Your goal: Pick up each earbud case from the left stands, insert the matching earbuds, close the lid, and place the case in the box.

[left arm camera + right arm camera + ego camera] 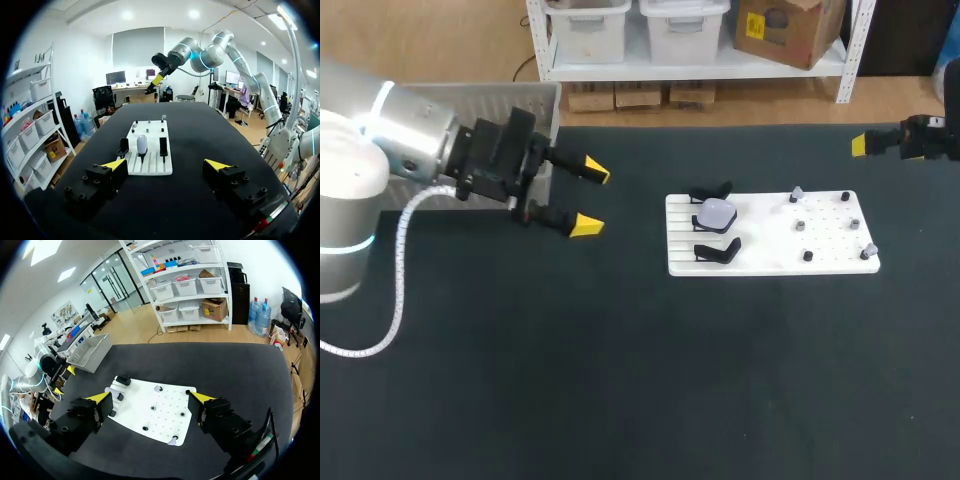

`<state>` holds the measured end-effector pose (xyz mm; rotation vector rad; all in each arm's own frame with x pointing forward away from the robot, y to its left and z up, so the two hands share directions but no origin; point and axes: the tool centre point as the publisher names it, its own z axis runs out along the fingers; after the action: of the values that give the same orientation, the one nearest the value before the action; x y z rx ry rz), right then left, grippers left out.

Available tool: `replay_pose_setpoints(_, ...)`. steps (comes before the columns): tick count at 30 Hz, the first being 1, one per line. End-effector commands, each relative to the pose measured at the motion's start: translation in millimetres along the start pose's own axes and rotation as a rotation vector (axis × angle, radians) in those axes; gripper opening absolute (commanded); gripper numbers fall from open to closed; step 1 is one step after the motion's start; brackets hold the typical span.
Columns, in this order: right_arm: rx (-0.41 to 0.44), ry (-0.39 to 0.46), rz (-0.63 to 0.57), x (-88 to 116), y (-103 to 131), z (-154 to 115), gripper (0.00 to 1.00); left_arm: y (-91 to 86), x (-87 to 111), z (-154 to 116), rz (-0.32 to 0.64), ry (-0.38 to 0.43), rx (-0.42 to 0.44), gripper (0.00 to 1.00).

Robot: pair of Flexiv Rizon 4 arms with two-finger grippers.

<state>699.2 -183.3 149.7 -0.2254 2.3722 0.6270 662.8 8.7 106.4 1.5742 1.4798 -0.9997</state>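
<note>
A white board [760,240] lies right of the table's middle. At its left end a pale earbud case [716,213] sits between two empty black stands [710,192] [717,250]. Small earbuds [800,226] and pegs dot its right half. My left gripper [588,198] hovers open, well left of the board and pointing at it. From the left wrist, the case [142,145] and board [152,165] lie ahead of the open left gripper [167,167]. My right gripper [865,145] hangs at the far right edge, and the right wrist view shows the right gripper [150,399] open near the board [135,410].
A light grey box [520,100] stands at the table's back left, behind my left arm, and the box [90,352] also appears in the right wrist view. Bare dark tabletop [640,380] spreads in front of the board.
</note>
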Motion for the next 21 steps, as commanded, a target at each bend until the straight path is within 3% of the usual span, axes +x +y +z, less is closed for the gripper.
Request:
replay_pose_setpoints(1, -0.002, 0.0, -0.001, 0.2, -0.6, -0.1, 1.0, 8.5, 3.6, 20.6, 0.011, -0.022, 0.023, 1.0)
replay_pose_setpoints(11, -0.002, 0.0, -0.001, 0.2, -0.6, -0.1, 1.0, 15.9, 7.9, 57.9, 0.005, 0.003, 0.084, 1.0)
replay_pose_setpoints(21, -0.002, 0.0, -0.001, 0.2, -0.6, -0.1, 1.0, 29.8, 19.0, 81.0, -0.019, 0.037, 0.088, 1.0)
